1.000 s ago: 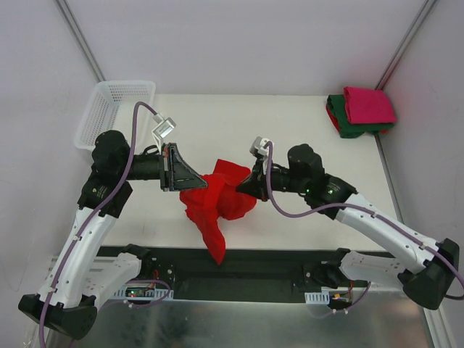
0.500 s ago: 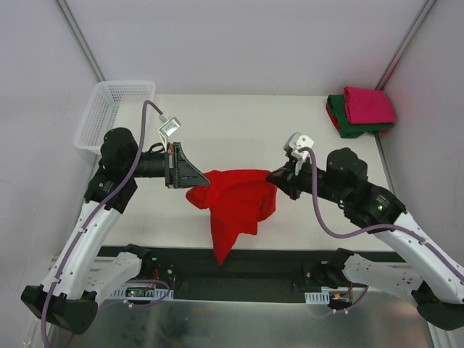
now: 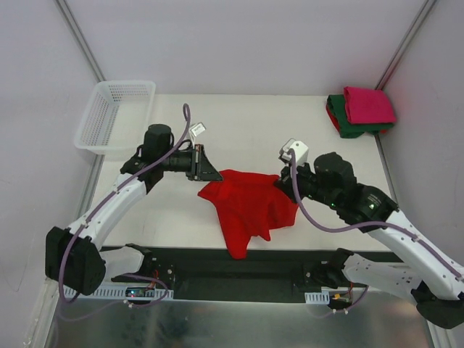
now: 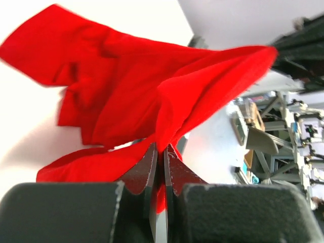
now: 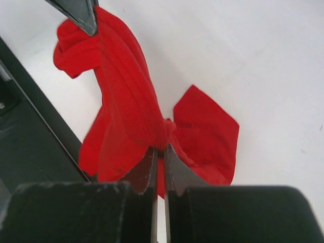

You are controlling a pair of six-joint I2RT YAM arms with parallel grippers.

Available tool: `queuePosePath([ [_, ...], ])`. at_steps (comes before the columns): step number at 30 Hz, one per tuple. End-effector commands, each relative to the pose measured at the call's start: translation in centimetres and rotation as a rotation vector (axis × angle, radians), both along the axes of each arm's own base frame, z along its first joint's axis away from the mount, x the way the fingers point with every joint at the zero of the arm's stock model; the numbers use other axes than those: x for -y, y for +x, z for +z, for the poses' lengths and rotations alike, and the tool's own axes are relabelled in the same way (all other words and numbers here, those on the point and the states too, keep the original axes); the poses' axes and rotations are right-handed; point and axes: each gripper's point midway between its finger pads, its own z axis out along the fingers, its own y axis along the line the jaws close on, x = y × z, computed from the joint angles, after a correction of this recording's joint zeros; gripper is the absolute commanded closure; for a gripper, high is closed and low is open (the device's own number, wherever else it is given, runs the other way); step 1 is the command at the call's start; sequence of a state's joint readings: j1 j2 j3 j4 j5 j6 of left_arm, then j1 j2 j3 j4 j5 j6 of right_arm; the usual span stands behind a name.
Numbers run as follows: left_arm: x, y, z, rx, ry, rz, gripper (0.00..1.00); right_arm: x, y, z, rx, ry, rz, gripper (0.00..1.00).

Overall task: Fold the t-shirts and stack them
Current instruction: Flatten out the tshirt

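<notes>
White table (image 3: 239, 123) fills the space between pale walls, with a mesh basket (image 3: 116, 116) at its far left corner. At the far right corner the pink shirt (image 3: 368, 104) lies folded on top of the green shirt (image 3: 348, 125), which shows beneath it along the left and near edges. Near the middle of the front edge, the red shirt (image 3: 250, 203) is stretched between the two arms, its upper edge pulled into a taut band while the rest hangs in loose folds, the lowest point reaching over the table's near edge onto the black rail. The left claw (image 3: 215, 175) is clamped on the shirt's left end, cloth squeezed between its closed fingers in the left wrist view. The right claw (image 3: 279, 185) is clamped on the right end, fingers pressed together on a bunched ridge of red cloth in the right wrist view.
</notes>
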State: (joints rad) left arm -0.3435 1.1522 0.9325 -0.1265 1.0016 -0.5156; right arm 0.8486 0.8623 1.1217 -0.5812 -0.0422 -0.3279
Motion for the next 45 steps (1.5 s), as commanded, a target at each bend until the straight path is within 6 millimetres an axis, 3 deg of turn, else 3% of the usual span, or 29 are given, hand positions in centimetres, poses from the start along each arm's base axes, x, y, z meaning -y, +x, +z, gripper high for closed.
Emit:
queuePosePath([
  [1, 0.9, 3.0, -3.7, 0.043, 0.102, 0.046, 1.0, 1.4, 2.1, -3.3, -0.043, -0.065, -0.169, 0.99],
  [5, 2.8, 4.3, -6.2, 0.03, 0.164, 0.027, 1.0, 1.2, 3.6, -7.5, -0.114, -0.152, -0.246, 0.99],
  [10, 4.3, 5.9, -9.8, -0.008, 0.248, 0.022, 0.98, 1.2, 4.4, -10.5, -0.168, -0.223, -0.302, 0.99],
  [13, 4.5, 6.7, -11.3, -0.005, 0.292, 0.037, 0.88, 1.4, 4.9, -11.3, -0.167, -0.231, -0.335, 0.99],
  [14, 4.4, 6.9, -11.6, 0.001, 0.305, 0.045, 0.82, 1.5, 4.9, -11.4, -0.165, -0.234, -0.343, 0.99],
  [15, 4.2, 7.0, -11.9, 0.005, 0.317, 0.055, 0.63, 1.8, 5.2, -11.5, -0.16, -0.243, -0.362, 0.99],
  [18, 3.1, 7.3, -13.1, 0.021, 0.376, 0.11, 0.32, 2.2, 5.5, -11.5, -0.148, -0.258, -0.389, 0.99],
  [19, 2.5, 7.3, -13.4, 0.03, 0.401, 0.14, 0.01, 2.2, 5.6, -11.5, -0.147, -0.257, -0.392, 0.99],
  [24, -0.1, 6.6, -14.7, 0.048, 0.485, 0.24, 0.01, 2.3, 5.8, -11.8, -0.151, -0.273, -0.414, 0.99],
  [31, -5.2, 4.6, -17.7, 0.066, 0.63, 0.43, 0.01, 1.8, 6.1, -11.9, -0.16, -0.27, -0.413, 0.99],
  [36, -5.8, 4.8, -18.6, 0.07, 0.67, 0.462, 0.01, 1.4, 6.2, -11.7, -0.168, -0.261, -0.402, 0.99],
  [45, -3.6, 5.9, -20.2, 0.056, 0.7, 0.415, 0.13, 1.5, 6.0, -11.2, -0.165, -0.245, -0.402, 0.99],
])
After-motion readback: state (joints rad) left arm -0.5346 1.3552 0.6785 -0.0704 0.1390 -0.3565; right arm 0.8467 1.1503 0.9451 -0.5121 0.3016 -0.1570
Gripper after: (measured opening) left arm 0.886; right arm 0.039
